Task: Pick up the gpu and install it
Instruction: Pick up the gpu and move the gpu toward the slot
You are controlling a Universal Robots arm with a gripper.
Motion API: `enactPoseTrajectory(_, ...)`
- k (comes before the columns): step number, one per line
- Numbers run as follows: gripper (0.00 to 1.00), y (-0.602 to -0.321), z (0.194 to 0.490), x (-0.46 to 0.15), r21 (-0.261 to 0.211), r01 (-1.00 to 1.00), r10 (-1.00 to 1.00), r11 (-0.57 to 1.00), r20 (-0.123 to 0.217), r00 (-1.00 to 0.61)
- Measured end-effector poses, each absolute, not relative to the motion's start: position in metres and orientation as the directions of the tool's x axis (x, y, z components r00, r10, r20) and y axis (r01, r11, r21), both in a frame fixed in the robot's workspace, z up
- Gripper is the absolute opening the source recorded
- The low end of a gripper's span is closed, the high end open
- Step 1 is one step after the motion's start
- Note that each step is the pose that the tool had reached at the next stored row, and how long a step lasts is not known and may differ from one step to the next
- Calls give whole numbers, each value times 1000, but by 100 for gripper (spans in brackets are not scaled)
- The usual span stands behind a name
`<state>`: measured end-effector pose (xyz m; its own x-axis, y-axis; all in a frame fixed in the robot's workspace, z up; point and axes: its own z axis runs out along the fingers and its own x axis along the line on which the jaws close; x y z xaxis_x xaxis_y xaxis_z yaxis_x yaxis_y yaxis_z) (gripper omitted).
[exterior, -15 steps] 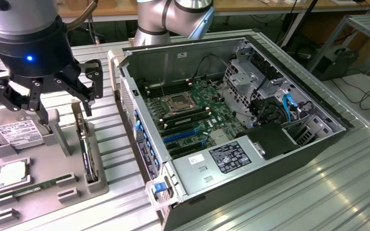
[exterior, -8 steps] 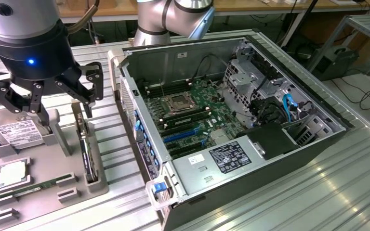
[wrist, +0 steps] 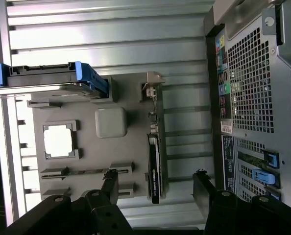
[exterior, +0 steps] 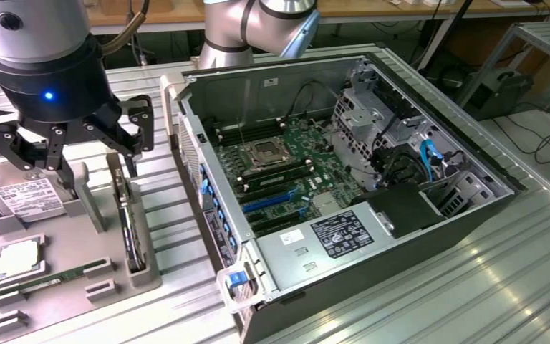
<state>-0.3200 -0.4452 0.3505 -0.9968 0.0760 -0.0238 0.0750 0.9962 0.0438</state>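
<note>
Computer case (exterior: 256, 93): was laid open on the counter (exterior: 485, 287).
Hard drive (exterior: 22, 195): was seated in the grey tray (exterior: 112, 251).
Memory stick (exterior: 41, 282): was laid beside the processor (exterior: 17, 258).

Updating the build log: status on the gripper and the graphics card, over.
Gripper open, holding nothing, above thin black expansion card. Card on edge in grey tray slot, untouched. Nothing blocking.
</note>
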Motion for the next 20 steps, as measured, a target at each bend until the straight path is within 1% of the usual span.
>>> enactPoseTrajectory(6,72,-445,343,-320,44,67,68,997,-24,-997)
enactPoseTrajectory(11,72,-446,337,-320,44,10,11,999,-23,-1000)
enactPoseTrajectory(20,72,-446,325,-320,44,8,9,999,-23,-1000)
